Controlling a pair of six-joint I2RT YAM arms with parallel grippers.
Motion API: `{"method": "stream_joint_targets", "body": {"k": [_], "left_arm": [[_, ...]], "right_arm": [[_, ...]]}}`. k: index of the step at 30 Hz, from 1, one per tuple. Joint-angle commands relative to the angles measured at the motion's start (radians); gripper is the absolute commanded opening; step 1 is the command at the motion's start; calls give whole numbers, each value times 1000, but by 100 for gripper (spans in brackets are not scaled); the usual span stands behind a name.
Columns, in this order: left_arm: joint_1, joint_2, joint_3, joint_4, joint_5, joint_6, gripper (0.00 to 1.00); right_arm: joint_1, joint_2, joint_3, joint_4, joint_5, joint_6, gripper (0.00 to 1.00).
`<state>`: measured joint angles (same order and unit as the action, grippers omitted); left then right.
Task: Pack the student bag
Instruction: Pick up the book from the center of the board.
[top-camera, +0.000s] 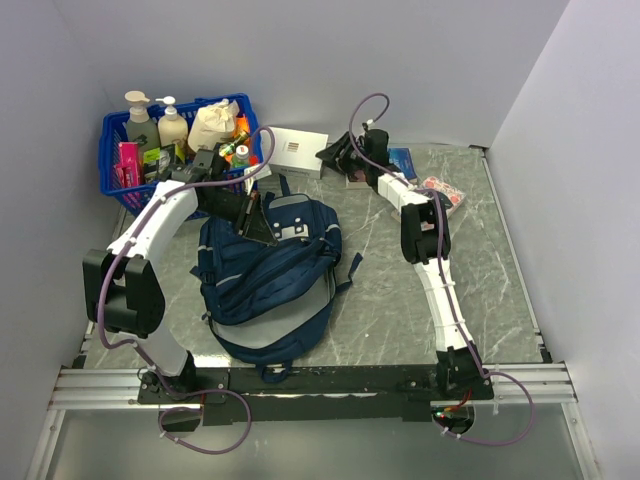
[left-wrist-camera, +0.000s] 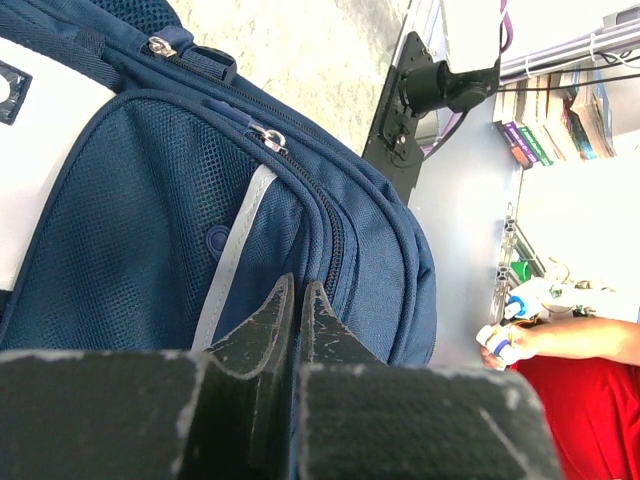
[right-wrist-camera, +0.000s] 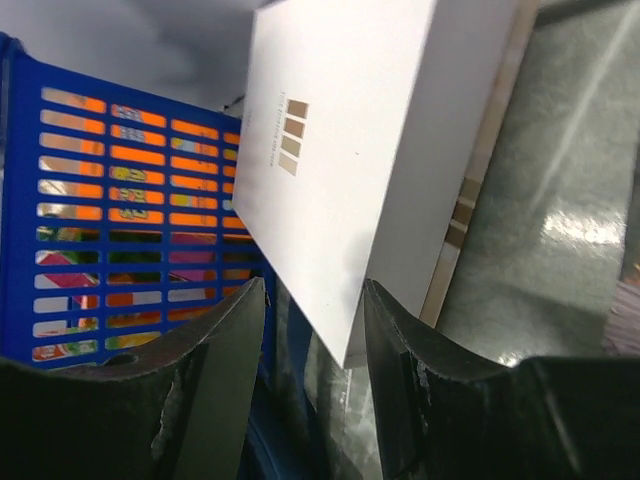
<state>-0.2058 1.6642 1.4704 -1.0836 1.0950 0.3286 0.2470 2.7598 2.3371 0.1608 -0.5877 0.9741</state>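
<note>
While clenched, presses left claw (left-wrist-camera: 300, 290) against zip seam of student bag (left-wrist-camera: 150, 230); straddles white box (right-wrist-camera: 350, 150) corner with released right claw (right-wrist-camera: 312, 290) beside blue basket (right-wrist-camera: 100, 200)

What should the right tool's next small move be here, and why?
Probably close the right tool on the white box: its near corner already sits between the open fingers, beside the blue basket, so a grip looks ready.

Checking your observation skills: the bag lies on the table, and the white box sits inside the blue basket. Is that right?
No. The white box lies on the table beside the basket, not inside it, as the top view shows.
</note>
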Motion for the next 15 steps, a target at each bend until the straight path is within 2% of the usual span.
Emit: {"method": "stream_joint_targets", "body": {"k": [1,5,9,12,13,15], "left_arm": [[48,23,33,85,-133,78,1],[54,20,34,82,-129,90,1],[65,17,34,76,-121,96,1],[75,6,21,82,-119,98,1],[77,6,13,83,-119,99,1],[85,3,5,82,-118,104,1]], "right_arm": [[15,0,-19,-43,-14,-29,52],[21,-5,-16,-109,-12,-23,49],[34,-15,-53,-61,0,-2,47],[44,-12,-39,-50,14,1,40],[43,-11,-35,-47,15,0,33],[44,-17,-44,-34,20,1,26]]}}
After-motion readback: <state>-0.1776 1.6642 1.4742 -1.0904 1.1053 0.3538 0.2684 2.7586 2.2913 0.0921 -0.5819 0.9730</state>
